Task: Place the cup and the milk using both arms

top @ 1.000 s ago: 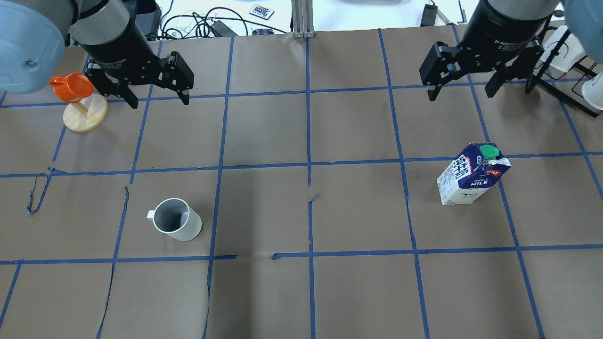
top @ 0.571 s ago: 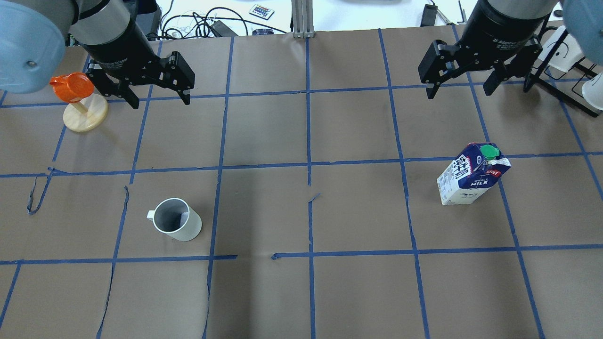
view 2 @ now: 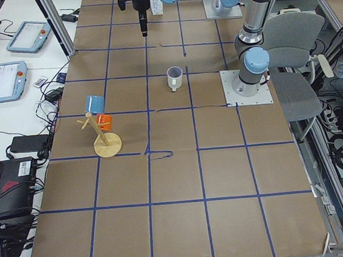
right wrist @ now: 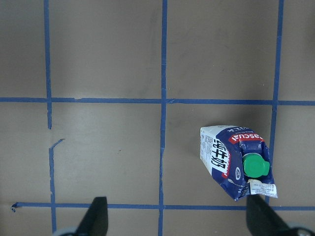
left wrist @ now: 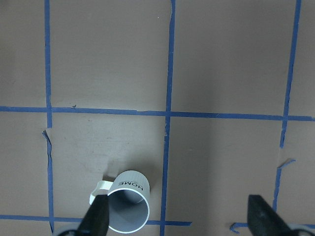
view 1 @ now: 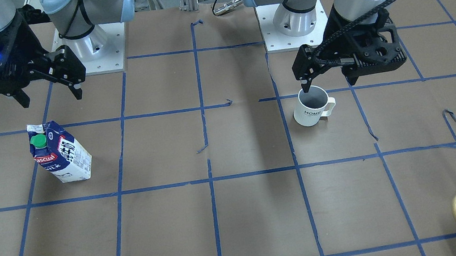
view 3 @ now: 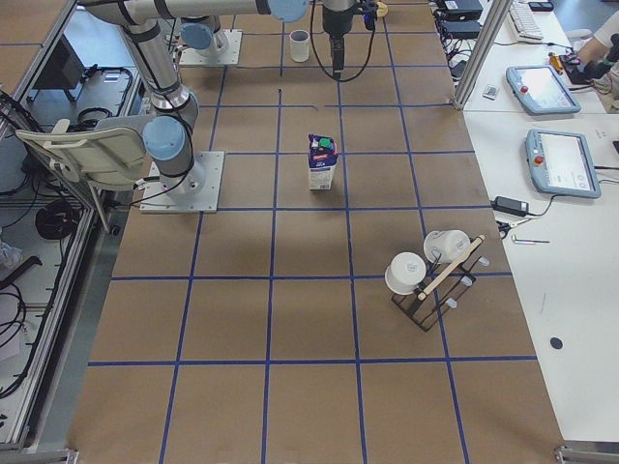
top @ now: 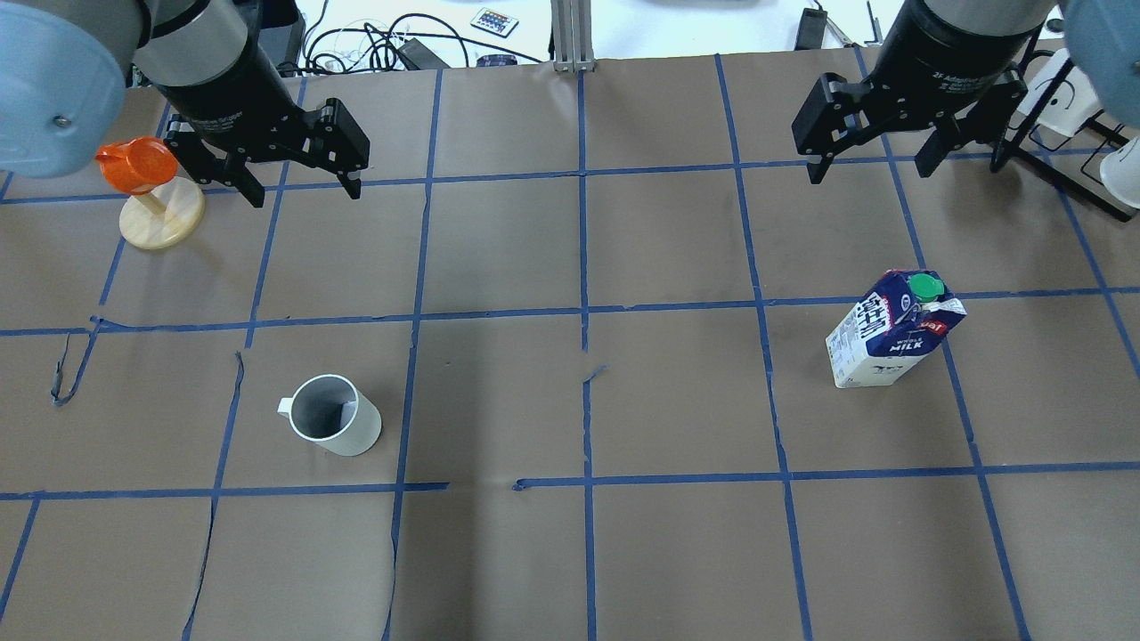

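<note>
The white cup (top: 334, 417) stands upright on the left half of the table, handle to the view's left. It also shows in the front view (view 1: 311, 109) and, low down, in the left wrist view (left wrist: 127, 206). My left gripper (top: 307, 191) is open and empty, high above the table and clear of the cup. The blue and white milk carton (top: 891, 329) with its green cap stands upright on the right half, also in the right wrist view (right wrist: 234, 160). My right gripper (top: 868, 174) is open and empty, high above it.
An orange cup on a wooden stand (top: 151, 191) sits at the far left next to my left gripper. A black rack with white mugs (top: 1078, 98) stands at the far right. Brown paper with blue tape lines (top: 583, 312) covers the table.
My right gripper has shifted slightly toward the far edge. My left gripper has barely moved. Both stay open. The cup and the milk have not moved.
</note>
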